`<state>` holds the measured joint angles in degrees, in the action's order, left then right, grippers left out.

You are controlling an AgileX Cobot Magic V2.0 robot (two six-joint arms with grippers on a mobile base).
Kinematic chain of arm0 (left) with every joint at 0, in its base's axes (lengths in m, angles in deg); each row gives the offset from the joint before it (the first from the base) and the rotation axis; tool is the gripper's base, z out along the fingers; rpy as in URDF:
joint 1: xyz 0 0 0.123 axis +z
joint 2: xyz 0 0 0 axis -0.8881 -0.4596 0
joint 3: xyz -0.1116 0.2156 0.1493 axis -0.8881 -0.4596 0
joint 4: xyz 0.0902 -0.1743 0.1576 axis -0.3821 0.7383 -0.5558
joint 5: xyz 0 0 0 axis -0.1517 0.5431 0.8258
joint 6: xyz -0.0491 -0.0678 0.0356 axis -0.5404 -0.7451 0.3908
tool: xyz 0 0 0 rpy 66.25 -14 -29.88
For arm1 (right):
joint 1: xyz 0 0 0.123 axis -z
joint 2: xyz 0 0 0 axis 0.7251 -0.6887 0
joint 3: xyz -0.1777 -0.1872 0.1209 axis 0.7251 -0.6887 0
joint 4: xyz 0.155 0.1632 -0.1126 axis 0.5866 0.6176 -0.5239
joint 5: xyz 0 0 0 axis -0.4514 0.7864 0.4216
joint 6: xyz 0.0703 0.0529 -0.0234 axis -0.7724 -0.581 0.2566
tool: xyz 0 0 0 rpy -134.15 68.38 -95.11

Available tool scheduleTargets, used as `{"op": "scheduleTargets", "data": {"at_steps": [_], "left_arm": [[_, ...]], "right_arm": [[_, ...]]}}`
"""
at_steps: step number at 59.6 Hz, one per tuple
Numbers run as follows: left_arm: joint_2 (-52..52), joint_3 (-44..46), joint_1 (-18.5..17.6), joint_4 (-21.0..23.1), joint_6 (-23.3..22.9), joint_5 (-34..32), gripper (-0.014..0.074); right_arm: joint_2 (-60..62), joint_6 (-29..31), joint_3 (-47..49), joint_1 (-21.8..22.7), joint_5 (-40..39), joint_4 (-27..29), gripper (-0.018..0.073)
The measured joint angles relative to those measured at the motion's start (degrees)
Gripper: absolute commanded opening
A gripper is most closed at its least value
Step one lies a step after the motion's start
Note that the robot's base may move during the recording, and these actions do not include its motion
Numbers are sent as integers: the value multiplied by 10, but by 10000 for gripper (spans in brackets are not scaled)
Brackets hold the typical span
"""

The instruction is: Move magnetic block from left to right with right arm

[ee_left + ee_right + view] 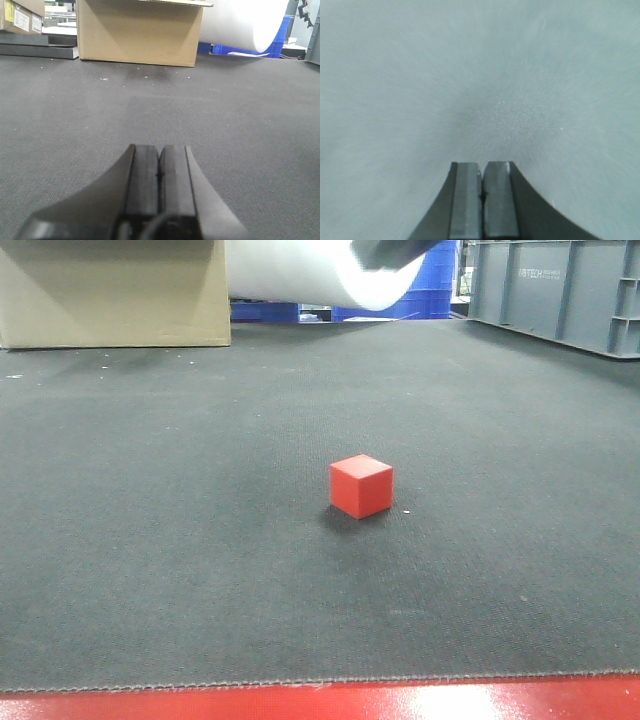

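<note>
The magnetic block sits alone on the dark mat, a cardboard box and grey crate far behind.

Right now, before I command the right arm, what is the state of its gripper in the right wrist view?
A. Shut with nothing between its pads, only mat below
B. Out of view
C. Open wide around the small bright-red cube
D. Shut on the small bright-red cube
A: the right gripper has its dark pads pressed together with nothing between them, only grey mat ahead, while the small bright-red cube sits free on the mat in the front view.
</note>
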<state>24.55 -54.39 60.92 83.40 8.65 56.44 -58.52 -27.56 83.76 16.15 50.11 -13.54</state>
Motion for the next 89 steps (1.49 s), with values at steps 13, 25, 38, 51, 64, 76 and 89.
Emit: {"op": "scheduleTargets", "data": {"at_steps": [13,25,38,51,64,76,89], "left_arm": [[0,0,0,0,0,0,-116],[0,0,0,0,0,0,-116],[0,0,0,0,0,0,-116],[0,0,0,0,0,0,-116],[0,0,0,0,0,0,-116],[0,0,0,0,0,0,-116],[0,0,0,0,0,0,-116]], "right_arm": [[158,0,-134,0,-48,14,66],[318,0,-252,0,-98,42,66],[473,0,-337,0,-108,73,66],[547,0,-350,0,-108,76,66],[551,0,-350,0,-107,76,66],[551,0,-352,0,-107,76,66],[567,-41,-384,48,-123,36,66]]}}
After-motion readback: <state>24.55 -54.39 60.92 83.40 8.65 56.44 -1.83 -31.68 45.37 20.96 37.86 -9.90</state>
